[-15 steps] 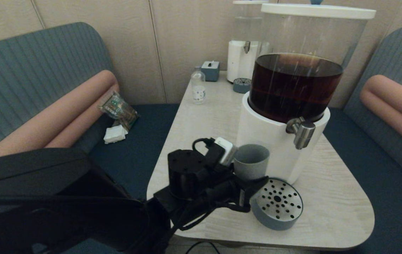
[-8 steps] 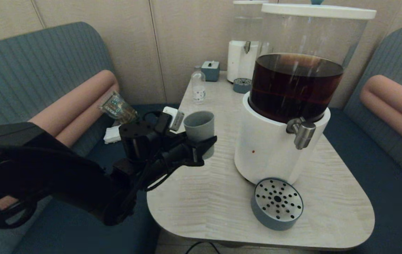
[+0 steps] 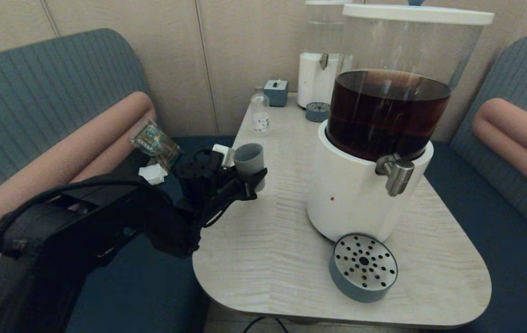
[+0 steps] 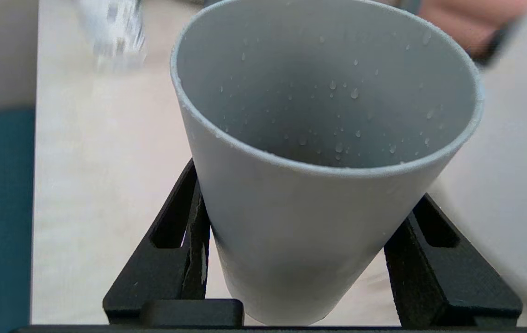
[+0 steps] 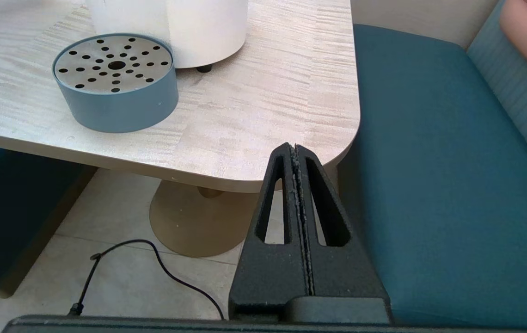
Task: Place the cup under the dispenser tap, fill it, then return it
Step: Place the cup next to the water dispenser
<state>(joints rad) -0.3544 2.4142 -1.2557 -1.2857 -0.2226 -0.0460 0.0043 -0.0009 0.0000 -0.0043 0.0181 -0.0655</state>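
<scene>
My left gripper (image 3: 253, 181) is shut on the cup (image 3: 248, 161), a plain grey-green tumbler held upright over the table's left edge. In the left wrist view the black fingers (image 4: 189, 226) press both sides of the cup (image 4: 328, 138). Droplets cling to its inner wall and its bottom is hidden. The dispenser tap (image 3: 397, 175), a steel spigot, juts from the white-based dispenser of dark drink (image 3: 383, 120), well to the right of the cup. My right gripper (image 5: 295, 152) hangs shut and empty below the table's near right corner.
A round blue drip tray (image 3: 363, 267) with a perforated steel top sits below the tap. At the back of the table (image 3: 272, 259) stand a small clear bottle (image 3: 260, 114), a blue box (image 3: 276, 92) and a second dispenser (image 3: 321, 69). Benches flank the table.
My left gripper has carried the cup from beside the drip tray and dispenser base leftward and farther back, to the table's left edge. The right arm has not moved.
</scene>
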